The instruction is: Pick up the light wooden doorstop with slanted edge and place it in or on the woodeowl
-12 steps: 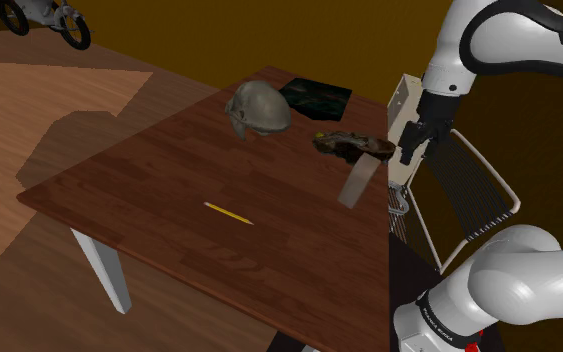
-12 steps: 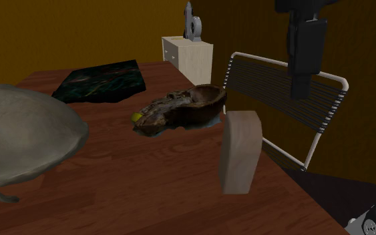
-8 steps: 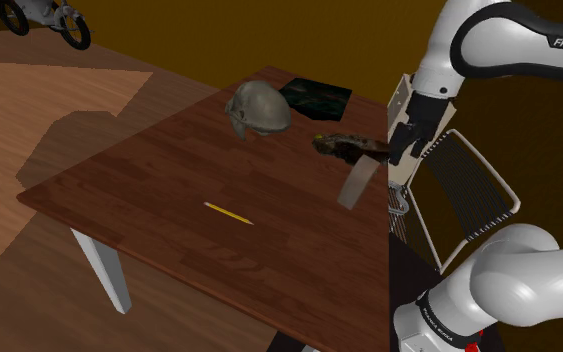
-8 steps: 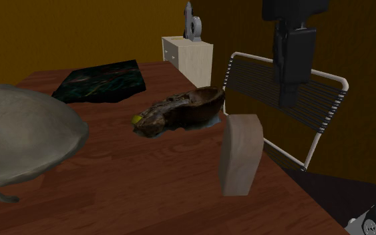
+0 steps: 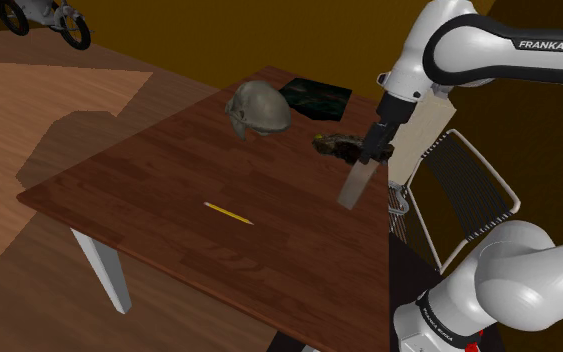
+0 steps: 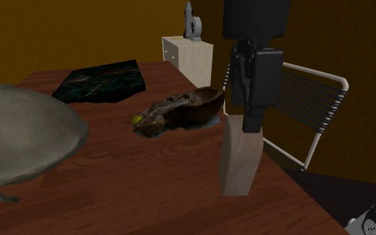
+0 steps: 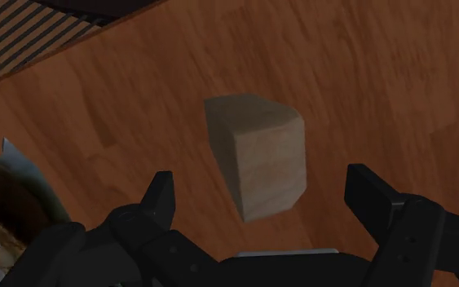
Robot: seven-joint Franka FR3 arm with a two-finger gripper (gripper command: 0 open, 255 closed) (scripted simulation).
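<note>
Hovering over the pale wooden doorstop: my claw, spread wide and gripping nothing, one finger to each side of the block and neither touching it. Doorstop: upright on the table, close to the edge beside the wire-backed chair, with the dark wooden bowl near it but apart. Open room: bare tabletop toward the shoulder view's left, a yellow pencil lying well apart.

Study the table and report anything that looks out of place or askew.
The pale doorstop stands on end close to the table edge by the chair instead of lying flat, so it might topple if nudged. The open hand hangs over it, fingers clear of its sides.
</note>
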